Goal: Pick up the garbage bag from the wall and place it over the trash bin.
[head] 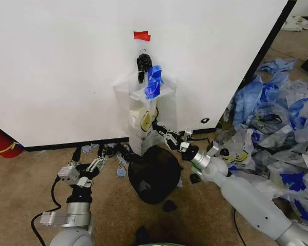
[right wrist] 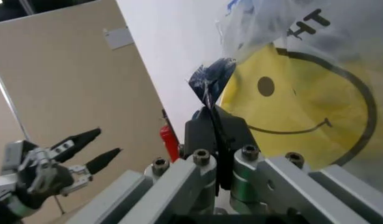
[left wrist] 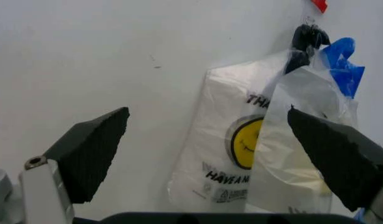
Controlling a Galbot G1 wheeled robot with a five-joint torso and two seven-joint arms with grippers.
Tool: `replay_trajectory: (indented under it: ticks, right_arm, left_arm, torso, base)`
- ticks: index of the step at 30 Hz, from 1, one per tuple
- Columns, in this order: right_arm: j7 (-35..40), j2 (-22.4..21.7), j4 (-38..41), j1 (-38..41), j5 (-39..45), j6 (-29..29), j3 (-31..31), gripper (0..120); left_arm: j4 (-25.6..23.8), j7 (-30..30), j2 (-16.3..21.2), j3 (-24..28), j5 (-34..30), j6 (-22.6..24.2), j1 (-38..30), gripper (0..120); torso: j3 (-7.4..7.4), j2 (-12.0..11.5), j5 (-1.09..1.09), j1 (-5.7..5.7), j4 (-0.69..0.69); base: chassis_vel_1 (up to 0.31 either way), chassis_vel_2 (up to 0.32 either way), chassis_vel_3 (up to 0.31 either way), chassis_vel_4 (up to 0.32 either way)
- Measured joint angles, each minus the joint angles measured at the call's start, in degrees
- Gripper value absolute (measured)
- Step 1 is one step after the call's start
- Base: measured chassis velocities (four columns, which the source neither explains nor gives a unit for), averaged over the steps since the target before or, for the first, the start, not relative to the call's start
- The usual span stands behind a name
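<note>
Plastic this thin is tearing easily, and that is the main worry while the garbage bag [head: 143, 110] is hanging on the white wall [head: 56, 66] from a dark hook [head: 143, 62] under a strip of red tape [head: 141, 35], directly above the trash bin [head: 155, 173]. The right gripper [head: 163, 133] is pressing in at the bag's side, about halfway up, above the bin, its fingers looking closed on a fold of film beside the smiley face. If that hold is taking only a sliver, the film could be slipping out or ripping at the hook. The left gripper [head: 98, 163] is waiting wide open and empty, left of the bin, level with the hanging bag.
</note>
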Motion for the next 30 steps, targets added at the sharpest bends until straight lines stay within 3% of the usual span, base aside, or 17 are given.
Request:
replay_trajectory:
  ticks: [14, 30]
  right_arm:
    - [-1.76, -2.68, 2.19, -1.91, -0.29, -0.51, 1.53, 0]
    - [-2.07, -2.94, -0.91, -3.86, -5.37, 1.67, 3.18, 0]
  left_arm:
    - [-0.61, 0.24, -0.54, 0.33, 0.81, -0.05, 0.75, 100]
    - [-1.23, 0.74, -0.91, 0.59, 1.64, -0.69, 2.03, 100]
  torso:
    - [0.00, 0.00, 0.00, 0.00, 0.00]
    - [0.01, 0.00, 0.00, 0.00, 0.00]
  base:
    - [0.000, 0.000, 0.000, 0.000]
    - [0.000, 0.000, 0.000, 0.000]
